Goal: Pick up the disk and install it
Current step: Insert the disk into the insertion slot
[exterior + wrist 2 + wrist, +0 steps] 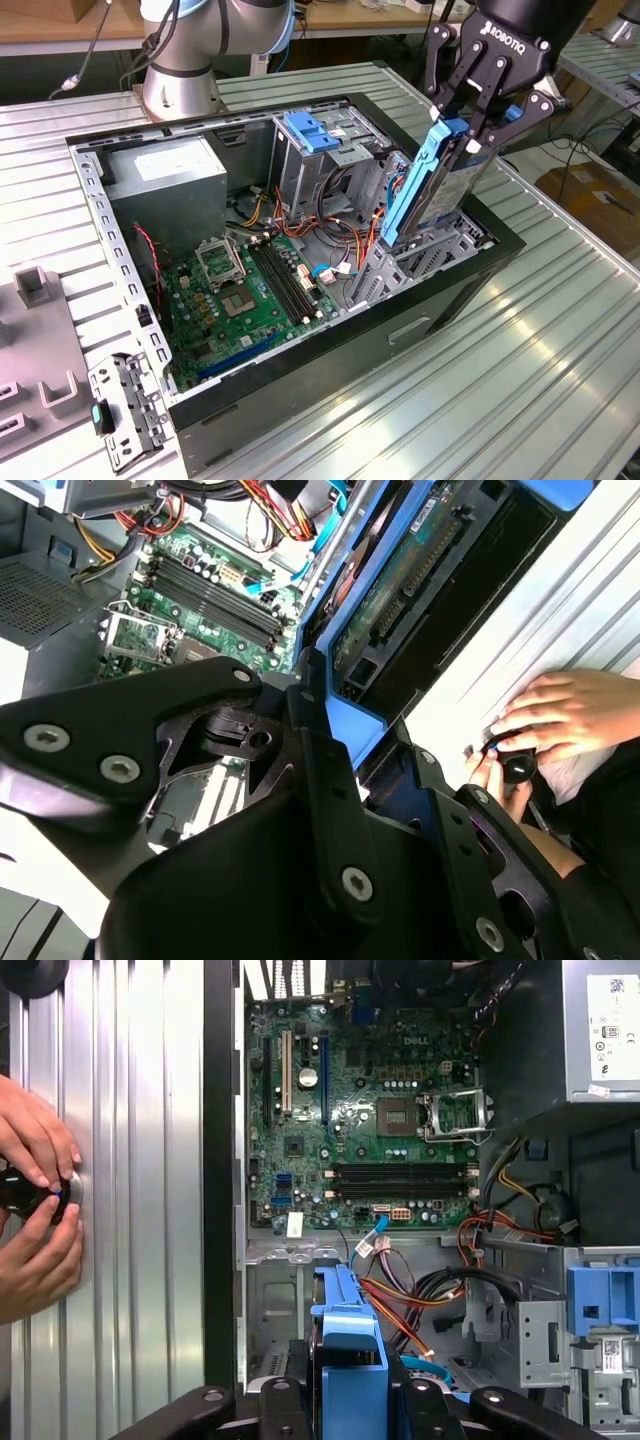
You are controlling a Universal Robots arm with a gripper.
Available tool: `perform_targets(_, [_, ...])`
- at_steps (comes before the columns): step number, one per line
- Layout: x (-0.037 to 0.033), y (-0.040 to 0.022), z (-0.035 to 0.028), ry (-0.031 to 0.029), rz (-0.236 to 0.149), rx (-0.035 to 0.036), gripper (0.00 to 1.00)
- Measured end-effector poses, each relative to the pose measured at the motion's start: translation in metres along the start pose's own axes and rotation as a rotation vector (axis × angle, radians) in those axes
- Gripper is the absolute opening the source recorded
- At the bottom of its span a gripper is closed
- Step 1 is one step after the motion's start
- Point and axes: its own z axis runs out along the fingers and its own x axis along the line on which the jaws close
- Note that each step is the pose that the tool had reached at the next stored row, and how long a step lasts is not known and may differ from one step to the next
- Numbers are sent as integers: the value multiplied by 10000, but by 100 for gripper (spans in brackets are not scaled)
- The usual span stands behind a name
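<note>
Seen in the exterior view, an open black computer case (pixel 330 400) sits on the ribbed metal table (pixel 560 340). Inside it, a big grey box with a white sticker (pixel 165 175) lies at ten o'clock, a green motherboard (pixel 245 290) at centre, and a blue plastic latch (pixel 312 130) tops a metal cage at twelve. At two o'clock the black gripper (pixel 475 125) has its fingers clamped on the upper end of the disk (pixel 440 195), a flat silver-grey metal hard drive framed in blue plastic. It is steeply tilted, with its lower end down at the grey drive bay. The pick-up looks done and installation is in hand. Seating it would seem to call for squaring the carrier with the bay.
</note>
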Motion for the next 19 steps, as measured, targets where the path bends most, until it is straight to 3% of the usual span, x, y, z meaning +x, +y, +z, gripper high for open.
perform_targets(19, [19,-9,128,3,49,0,37])
